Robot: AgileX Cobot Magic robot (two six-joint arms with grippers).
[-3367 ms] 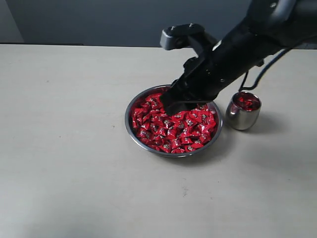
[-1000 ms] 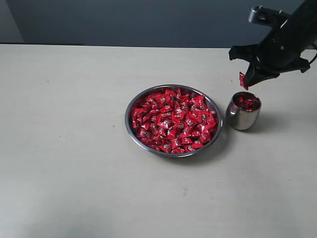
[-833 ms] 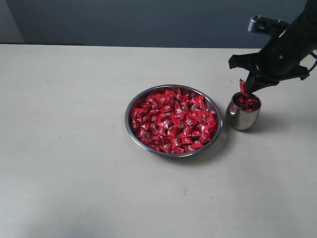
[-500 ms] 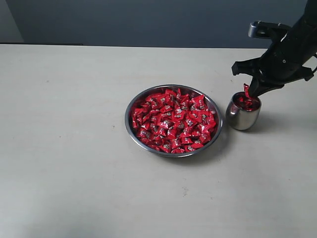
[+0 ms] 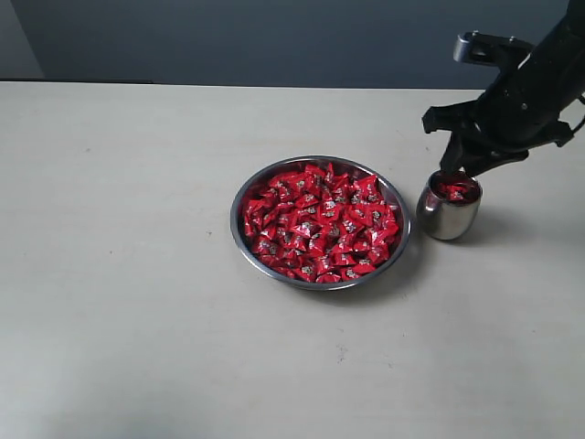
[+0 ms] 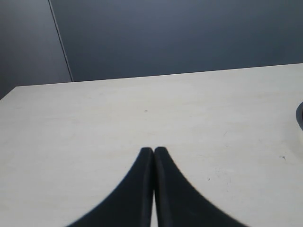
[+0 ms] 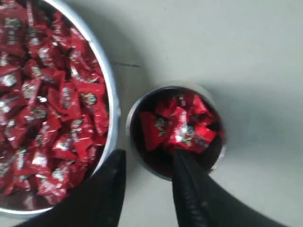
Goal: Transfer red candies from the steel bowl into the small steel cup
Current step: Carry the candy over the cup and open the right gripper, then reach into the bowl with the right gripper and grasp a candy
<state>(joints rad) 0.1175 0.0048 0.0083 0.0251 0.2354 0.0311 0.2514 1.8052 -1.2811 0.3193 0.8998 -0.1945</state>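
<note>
The steel bowl (image 5: pixel 239 240) (image 7: pixel 110 101) sits mid-table, heaped with red candies (image 5: pixel 320 224) (image 7: pixel 47 109). To its right stands the small steel cup (image 5: pixel 445 219) (image 7: pixel 135 111), with several red candies (image 5: pixel 456 189) (image 7: pixel 182 123) inside. My right gripper (image 5: pixel 454 163) (image 7: pixel 149 158) hovers just above the cup's rim, open, with nothing between its fingers. The left gripper (image 6: pixel 154 151) is shut and empty over bare table; it does not show in the exterior view.
The pale table (image 5: pixel 137 274) spreads around the bowl and cup. A dark wall (image 5: pixel 228 37) runs along its far edge. The bowl's rim just shows at the edge of the left wrist view (image 6: pixel 300 116).
The right gripper carried a candy from the bowl to the cup's mouth and opened. The candy it held now lies in the cup. The left gripper has not moved.
</note>
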